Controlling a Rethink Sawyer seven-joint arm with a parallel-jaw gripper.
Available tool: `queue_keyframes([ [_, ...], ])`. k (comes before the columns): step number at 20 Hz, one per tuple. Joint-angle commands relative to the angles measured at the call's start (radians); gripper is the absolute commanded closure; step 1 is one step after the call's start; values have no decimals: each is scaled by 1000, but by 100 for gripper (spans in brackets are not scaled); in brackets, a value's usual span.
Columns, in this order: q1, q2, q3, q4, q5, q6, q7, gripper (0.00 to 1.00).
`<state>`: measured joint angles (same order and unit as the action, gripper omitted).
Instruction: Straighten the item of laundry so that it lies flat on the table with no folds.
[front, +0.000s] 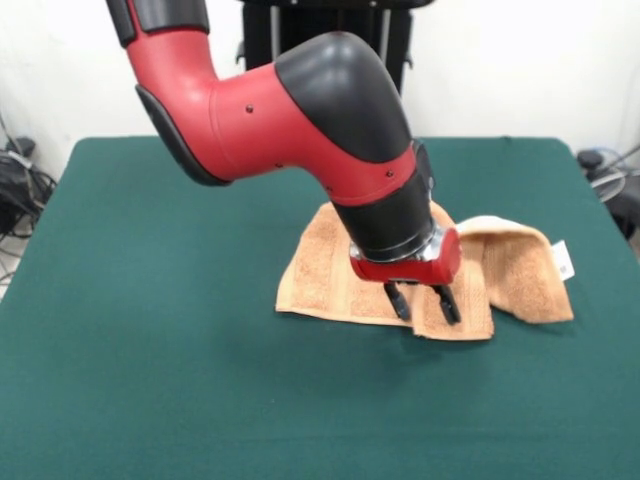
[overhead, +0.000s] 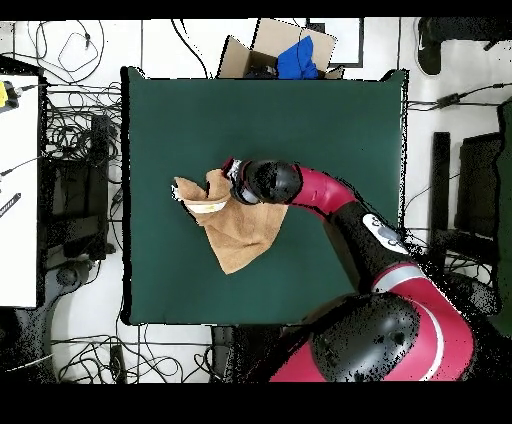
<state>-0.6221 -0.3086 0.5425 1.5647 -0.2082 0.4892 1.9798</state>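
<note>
We see the small peach-orange terry towel (front: 350, 280) (overhead: 240, 225) lying near the middle of the big dark green felt-covered table (front: 150, 330) (overhead: 320, 120), not flat: its right part, as the front view shows it, is folded over into a raised hump w/ a small white tag (front: 563, 258) at that end. The red and black arm's gripper (front: 422, 302) (overhead: 232, 180) is down over the towel's near edge, approx. midway along it. Its two dark fingers (front: 398, 301) stand a little apart, tips on the cloth; we can't tell if they pinch any.
</note>
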Motion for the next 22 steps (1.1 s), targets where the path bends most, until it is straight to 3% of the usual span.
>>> queue_keyframes([
  [1,53,39,-2,32,24,-80,118,0],
  [18,65,27,4,36,49,-79,122,0],
  [19,63,32,7,35,48,-74,114,100],
  [22,70,26,-1,39,43,-106,132,100],
])
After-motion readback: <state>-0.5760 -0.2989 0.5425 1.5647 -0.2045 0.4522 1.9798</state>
